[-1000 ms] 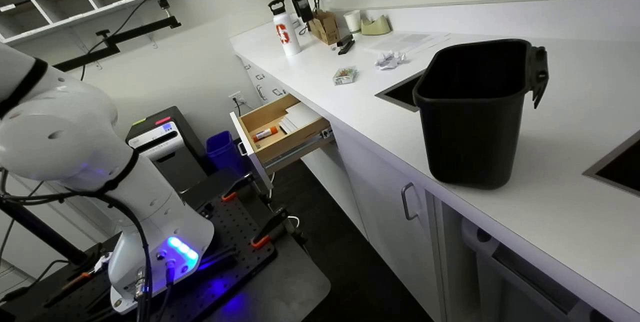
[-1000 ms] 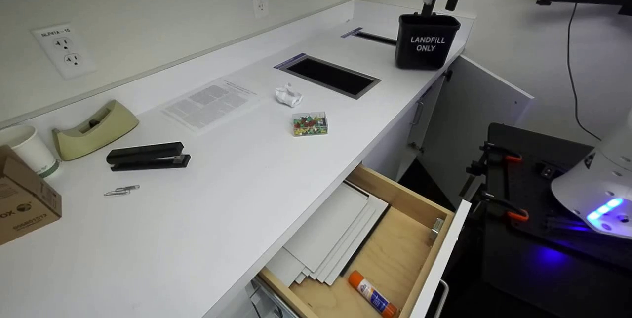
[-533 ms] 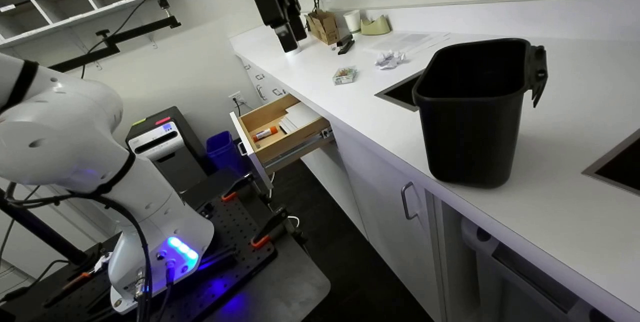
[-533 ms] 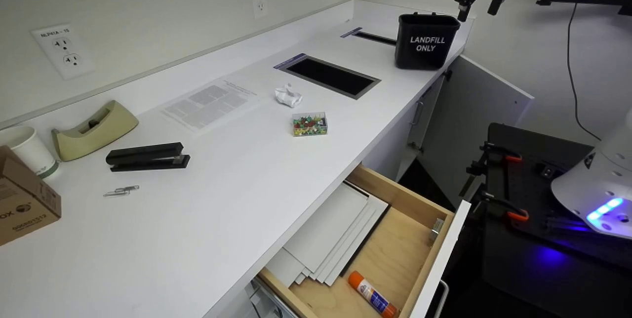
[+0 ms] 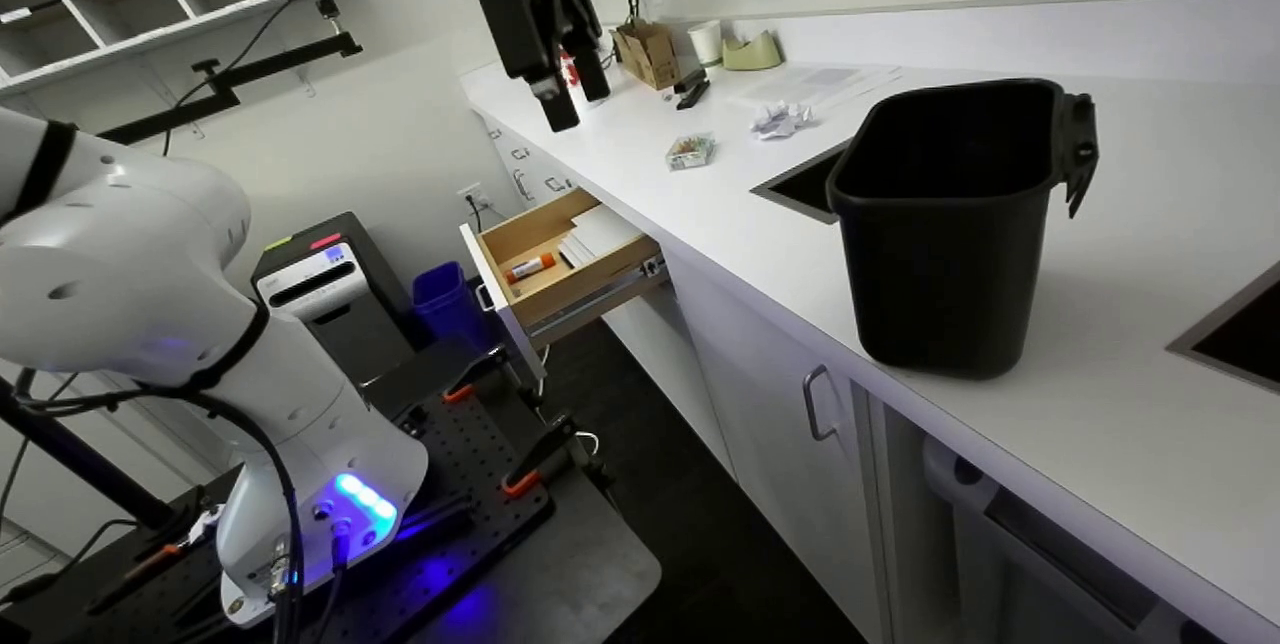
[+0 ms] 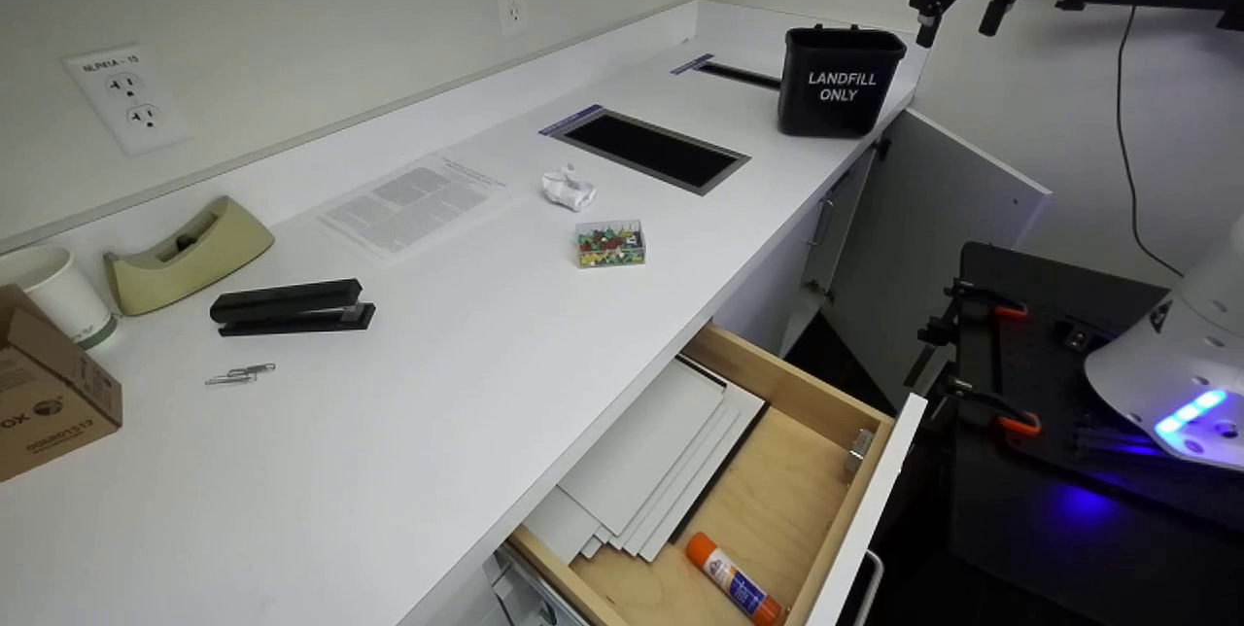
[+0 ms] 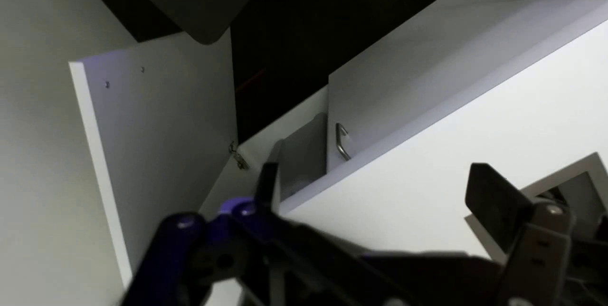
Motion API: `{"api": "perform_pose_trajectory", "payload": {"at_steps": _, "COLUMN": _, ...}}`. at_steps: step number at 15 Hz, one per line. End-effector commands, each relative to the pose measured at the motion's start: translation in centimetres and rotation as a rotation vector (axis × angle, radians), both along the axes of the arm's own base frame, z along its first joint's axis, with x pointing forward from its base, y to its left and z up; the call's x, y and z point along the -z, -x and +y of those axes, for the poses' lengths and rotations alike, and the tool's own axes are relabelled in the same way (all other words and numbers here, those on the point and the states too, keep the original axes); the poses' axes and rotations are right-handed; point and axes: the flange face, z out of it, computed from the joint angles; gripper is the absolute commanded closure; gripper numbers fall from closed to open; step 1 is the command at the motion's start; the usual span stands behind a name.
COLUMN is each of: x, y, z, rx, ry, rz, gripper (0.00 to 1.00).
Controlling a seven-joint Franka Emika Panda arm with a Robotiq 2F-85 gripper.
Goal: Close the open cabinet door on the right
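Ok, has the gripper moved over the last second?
Yes: in an exterior view, the gripper went rightward in the picture, from over the black bin to past its right edge.

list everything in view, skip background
Long counter: 1, white, along wall
Open flat cabinet door: 1, white, counter's end
Open wooden drawer: 1, tan, below counter
Flat boards: several, white, drawer
Cylindrical glue stick: 1, orange, drawer
Tapered plastic bin: 1, black, counter
Rectangular openings: 2, black, counter
Crumpled paper: 1, white, counter
Printed sheet: 1, white, counter
Plastic pushpin box: 1, clear, counter
Slim stapler: 1, black, counter
Metal paperclips: few, silver, counter
Curved tape dispenser: 1, olive, counter
Paper cup: 1, white, counter
Cardboard box: 1, brown, counter
Jointed arm: 1, white, opposite counter
Two-fingered hand: 1, black, high
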Motion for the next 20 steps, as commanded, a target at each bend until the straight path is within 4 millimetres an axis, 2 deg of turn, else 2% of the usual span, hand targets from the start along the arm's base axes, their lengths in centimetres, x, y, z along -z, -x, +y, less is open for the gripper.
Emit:
{"api": "perform_pose_trajectory", "payload": {"at_steps": 1, "x": 2.0, "y": 6.0, "z": -3.5, "rx": 0.185, "ry": -0.057, "rz": -0.016, "gripper": 0.0}}
{"api": "perform_pose_trajectory", "payload": {"at_steps": 4, "x": 4.9, "y": 11.3, "z": -7.6, "rx": 0.337, "ry": -0.072, "rz": -0.087, "gripper": 0.0}}
{"api": "perform_pose_trajectory", "payload": {"at_steps": 8, "x": 9.6, "y": 17.9, "z": -11.7, "rx": 0.552, "ry": -0.057, "rz": -0.212, "gripper": 0.0}}
{"api": "perform_pose_trajectory", "payload": {"at_steps": 9, "x": 8.6, "y": 18.4, "z": -14.6, "rx": 0.607, "ry": -0.04, "rz": -0.241, "gripper": 0.0}}
{"api": "perform_pose_trajectory", "payload": {"at_steps": 10, "x": 8.6, "y": 17.1, "z": -12.4, "rx": 0.541, "ry": -0.069, "rz": -0.198, "gripper": 0.0}}
{"api": "perform_pose_trajectory", "payload": {"at_steps": 11, "x": 8.6, "y": 18.0, "z": -13.1, "rx": 0.555, "ry": -0.063, "rz": -0.207, "gripper": 0.0}}
{"api": "perform_pose_trajectory", "payload": {"at_steps": 16, "x": 8.3, "y": 17.1, "z": -12.8, "rx": 0.535, "ry": -0.057, "rz": -0.201, "gripper": 0.0}}
{"api": "perform_pose_trajectory", "payload": {"at_steps": 18, "x": 8.6, "y": 17.7, "z": -14.7, "rx": 0.639, "ry": -0.078, "rz": -0.161, "gripper": 0.0}}
{"api": "perform_pose_trajectory", "payload": {"at_steps": 20, "x": 9.4, "y": 19.8, "z": -17.4, "rx": 0.753, "ry": -0.087, "rz": -0.158, "gripper": 0.0}}
